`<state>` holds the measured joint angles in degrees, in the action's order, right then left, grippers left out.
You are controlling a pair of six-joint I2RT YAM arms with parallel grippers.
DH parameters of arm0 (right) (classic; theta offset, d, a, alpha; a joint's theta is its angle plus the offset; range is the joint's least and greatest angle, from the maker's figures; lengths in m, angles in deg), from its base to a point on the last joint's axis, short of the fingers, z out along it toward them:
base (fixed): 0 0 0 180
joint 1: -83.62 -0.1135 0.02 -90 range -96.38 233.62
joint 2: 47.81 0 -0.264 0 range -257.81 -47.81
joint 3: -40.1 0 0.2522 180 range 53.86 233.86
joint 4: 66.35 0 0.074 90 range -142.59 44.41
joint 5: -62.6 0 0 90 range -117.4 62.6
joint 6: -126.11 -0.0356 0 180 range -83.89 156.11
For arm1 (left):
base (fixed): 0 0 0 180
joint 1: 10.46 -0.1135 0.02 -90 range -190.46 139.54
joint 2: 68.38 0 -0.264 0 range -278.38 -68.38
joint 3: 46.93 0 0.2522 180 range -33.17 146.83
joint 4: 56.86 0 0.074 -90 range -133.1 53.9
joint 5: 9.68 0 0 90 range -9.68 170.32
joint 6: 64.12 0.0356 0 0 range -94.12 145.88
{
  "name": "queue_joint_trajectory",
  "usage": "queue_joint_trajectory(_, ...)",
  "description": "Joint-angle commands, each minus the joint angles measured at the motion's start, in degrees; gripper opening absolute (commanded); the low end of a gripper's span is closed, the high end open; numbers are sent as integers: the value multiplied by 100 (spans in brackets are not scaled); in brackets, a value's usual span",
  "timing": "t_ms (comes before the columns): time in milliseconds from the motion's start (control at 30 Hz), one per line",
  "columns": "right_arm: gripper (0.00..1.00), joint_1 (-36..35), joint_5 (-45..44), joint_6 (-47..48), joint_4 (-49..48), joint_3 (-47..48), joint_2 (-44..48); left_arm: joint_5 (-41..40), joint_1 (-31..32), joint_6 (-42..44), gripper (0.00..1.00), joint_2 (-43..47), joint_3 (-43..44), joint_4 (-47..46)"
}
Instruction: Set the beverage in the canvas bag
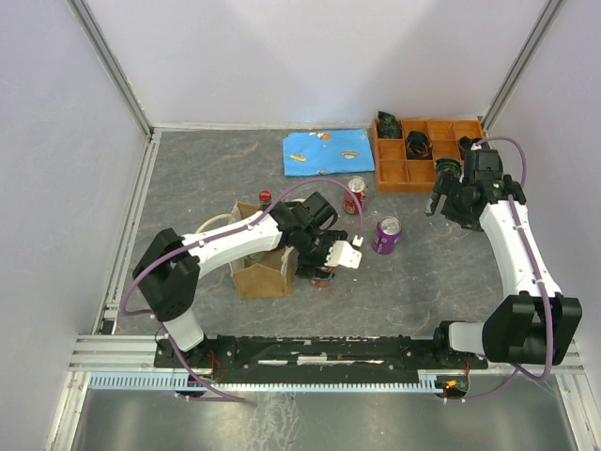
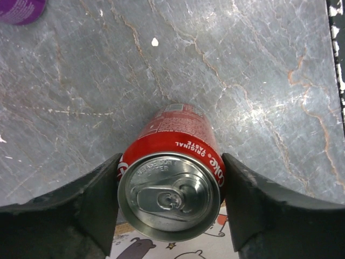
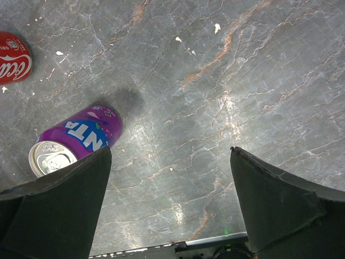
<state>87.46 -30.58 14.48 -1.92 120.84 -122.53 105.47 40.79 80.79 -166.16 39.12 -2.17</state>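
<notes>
My left gripper (image 1: 325, 269) is closing on a red Coke can (image 2: 171, 186). The can stands upright between the two dark fingers (image 2: 91, 199), which are closing on its sides, just right of the canvas bag (image 1: 261, 261). The bag is a tan-brown tote with cream handles (image 1: 216, 224), standing left of centre. In the top view the arm hides most of that can. A purple Fanta can (image 1: 387, 235) and a second red can (image 1: 355, 195) stand to the right. My right gripper (image 1: 439, 202) is open and empty, right of the purple can (image 3: 75, 140).
A blue cloth (image 1: 329, 152) lies at the back. An orange compartment tray (image 1: 387, 172) holding dark items sits at the back right, close to my right arm. A red-topped bottle (image 1: 266, 197) stands just behind the bag. White walls enclose the table.
</notes>
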Motion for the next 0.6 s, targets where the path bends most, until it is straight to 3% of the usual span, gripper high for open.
queue_joint_trajectory(0, 99, 30, 52, 54, -47, 81, 134, 23, 14, 26, 57, 33, 13, -208)
queue_joint_trajectory(67, 99, 29, 67, 53, -65, 75, 124, 101, 11, -123, 24, 127, 109, -281)
queue_joint_trajectory(133, 99, 38, 78, 45, -81, 49, 116, 214, 17, -356, 4, 254, 244, -462)
queue_joint_trajectory(400, 99, 38, 159, -29, -209, -145, 154, 340, -97, -1686, 3, 852, 1203, -1714)
queue_joint_trajectory(567, 99, 39, 203, -58, -283, -285, 168, 372, -830, -3107, 3, 1214, 1720, -2474)
